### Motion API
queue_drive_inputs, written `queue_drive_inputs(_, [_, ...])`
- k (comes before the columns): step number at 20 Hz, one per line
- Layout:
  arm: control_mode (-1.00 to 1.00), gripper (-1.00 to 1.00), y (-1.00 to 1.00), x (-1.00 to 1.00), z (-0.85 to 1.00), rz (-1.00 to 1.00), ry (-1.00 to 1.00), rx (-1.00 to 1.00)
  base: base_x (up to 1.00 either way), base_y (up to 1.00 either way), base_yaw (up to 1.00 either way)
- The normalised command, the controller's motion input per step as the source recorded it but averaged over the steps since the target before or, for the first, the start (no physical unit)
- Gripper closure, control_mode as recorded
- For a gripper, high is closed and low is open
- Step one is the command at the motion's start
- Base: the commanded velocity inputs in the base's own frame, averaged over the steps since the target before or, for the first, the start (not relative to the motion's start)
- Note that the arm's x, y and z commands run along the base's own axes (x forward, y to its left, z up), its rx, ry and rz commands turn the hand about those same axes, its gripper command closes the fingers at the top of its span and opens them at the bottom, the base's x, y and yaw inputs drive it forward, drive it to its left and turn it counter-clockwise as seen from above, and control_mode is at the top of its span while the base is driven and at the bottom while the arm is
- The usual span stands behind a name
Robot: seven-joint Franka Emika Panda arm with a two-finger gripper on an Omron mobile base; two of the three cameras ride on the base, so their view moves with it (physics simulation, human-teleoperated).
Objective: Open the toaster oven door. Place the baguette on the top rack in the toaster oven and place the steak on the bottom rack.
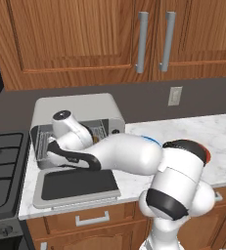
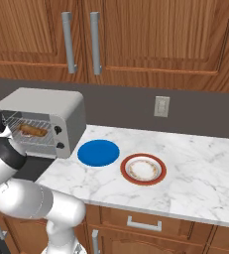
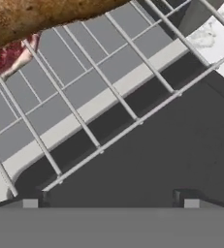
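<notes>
The light grey toaster oven (image 1: 80, 108) stands at the counter's left end. Its door (image 1: 78, 185) lies folded down flat, dark glass facing up. My arm reaches over the door to the oven mouth. In the hand view my gripper (image 3: 110, 203) is open above the door glass (image 3: 157, 160), fingertips (image 3: 30, 203) wide apart with nothing between them. The brown baguette (image 3: 36, 14) lies on the wire bars of the top rack (image 3: 99, 72). The red steak (image 3: 7, 55) shows through those bars, lower down. The baguette (image 2: 31, 130) also shows inside the oven (image 2: 46, 106) in the right base view.
A blue plate (image 2: 98, 152) and a red-rimmed patterned plate (image 2: 143, 168) sit on the marble counter (image 2: 195, 163) right of the oven. A black stove (image 1: 2, 166) adjoins the oven on the left. Wooden cabinets (image 1: 85, 34) hang above.
</notes>
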Motion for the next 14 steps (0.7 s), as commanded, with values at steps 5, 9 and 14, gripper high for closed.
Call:
queue_drive_inputs(5, [-1.0, -1.0, -0.1, 0.35, 0.0, 0.01, 0.07, 0.0, 0.0, 0.0, 0.0])
queue_drive_inputs(9, [-1.0, -1.0, -0.11, 0.33, -0.01, 0.07, 0.01, 0.0, 0.0, 0.0, 0.0])
queue_drive_inputs(14, [-1.0, -1.0, -0.04, 0.2, -0.02, 0.1, -0.1, 0.0, 0.0, 0.0, 0.0])
